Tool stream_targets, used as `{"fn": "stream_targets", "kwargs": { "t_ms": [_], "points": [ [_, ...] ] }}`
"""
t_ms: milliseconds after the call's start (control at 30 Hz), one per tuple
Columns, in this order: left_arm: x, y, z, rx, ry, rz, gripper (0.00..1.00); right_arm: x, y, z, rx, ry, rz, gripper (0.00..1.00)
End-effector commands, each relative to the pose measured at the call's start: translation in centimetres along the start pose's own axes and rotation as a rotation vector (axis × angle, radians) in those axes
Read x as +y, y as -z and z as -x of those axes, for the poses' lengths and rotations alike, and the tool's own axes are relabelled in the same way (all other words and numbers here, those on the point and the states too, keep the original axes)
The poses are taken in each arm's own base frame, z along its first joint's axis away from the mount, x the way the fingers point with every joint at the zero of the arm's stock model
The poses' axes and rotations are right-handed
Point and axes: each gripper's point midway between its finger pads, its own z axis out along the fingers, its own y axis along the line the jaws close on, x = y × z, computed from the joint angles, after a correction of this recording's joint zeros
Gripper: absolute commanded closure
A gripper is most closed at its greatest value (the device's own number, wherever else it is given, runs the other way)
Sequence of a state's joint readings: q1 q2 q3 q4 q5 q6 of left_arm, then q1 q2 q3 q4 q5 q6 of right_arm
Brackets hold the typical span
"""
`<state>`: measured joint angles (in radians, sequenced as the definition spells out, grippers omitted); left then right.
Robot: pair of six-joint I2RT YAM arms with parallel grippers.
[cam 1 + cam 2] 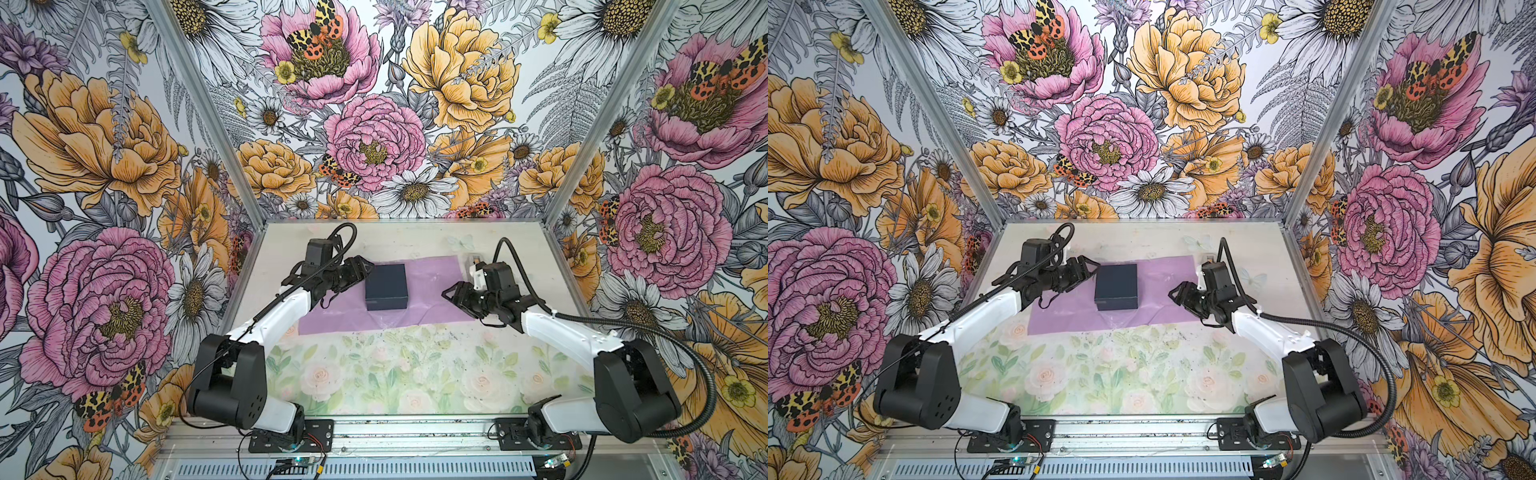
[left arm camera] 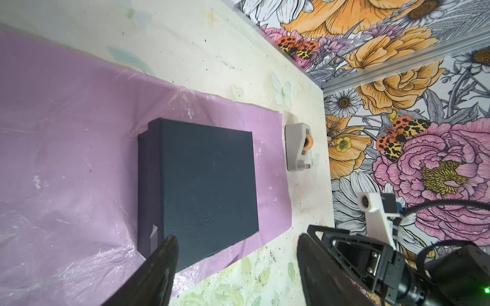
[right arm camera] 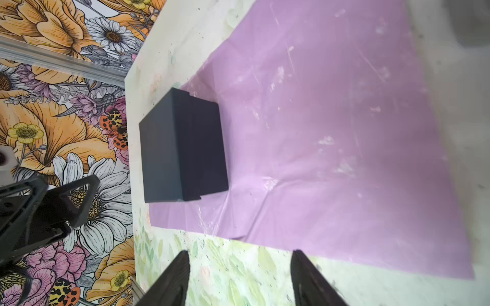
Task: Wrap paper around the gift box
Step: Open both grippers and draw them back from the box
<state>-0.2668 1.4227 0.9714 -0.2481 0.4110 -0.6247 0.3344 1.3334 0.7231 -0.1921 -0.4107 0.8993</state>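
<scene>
Nearest me is the flower-printed tabletop [image 1: 395, 374], between the two arm bases. Further in, the creased paper [image 1: 432, 291] lies flat with its lilac face up, and the navy gift box [image 1: 386, 286] sits on its middle. The left tool [image 1: 366, 267] is just beside the box's far left corner, jaws apart and empty; I cannot tell if it touches. The right tool [image 1: 451, 293] is over the paper's right part, clear of the box, jaws apart, gripping nothing. Beyond the paper's far right corner stands a grey tape dispenser [image 2: 297, 143].
</scene>
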Motion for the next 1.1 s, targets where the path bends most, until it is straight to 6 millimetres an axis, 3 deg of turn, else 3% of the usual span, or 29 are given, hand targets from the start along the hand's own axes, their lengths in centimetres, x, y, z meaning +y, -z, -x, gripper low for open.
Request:
{"fn": "stream_targets", "kwargs": {
  "t_ms": [0, 200, 567, 800, 1067],
  "points": [
    [1.5, 0.4, -1.0, -0.032, -0.048, 0.086, 0.27, -3.3, 1.3, -1.4, -0.003, -0.102, -0.073, 0.36],
    [1.8, 1.4, -1.8, -0.063, -0.039, 0.079, 0.26, -7.7, 2.2, -1.5, -0.034, -0.213, -0.140, 0.35],
    [2.3, 2.5, -1.0, -0.103, -0.031, 0.088, 0.25, -9.2, -0.8, 0.9, -0.082, -0.269, -0.096, 0.35],
    [2.7, 3.2, -0.1, -0.135, -0.019, 0.104, 0.25, -8.5, -2.2, 3.0, -0.144, -0.271, -0.004, 0.36],
    [2.8, 3.8, 0.8, -0.159, -0.021, 0.115, 0.25, -5.0, -2.5, 5.8, -0.191, -0.120, 0.126, 0.37]
  ]
}}
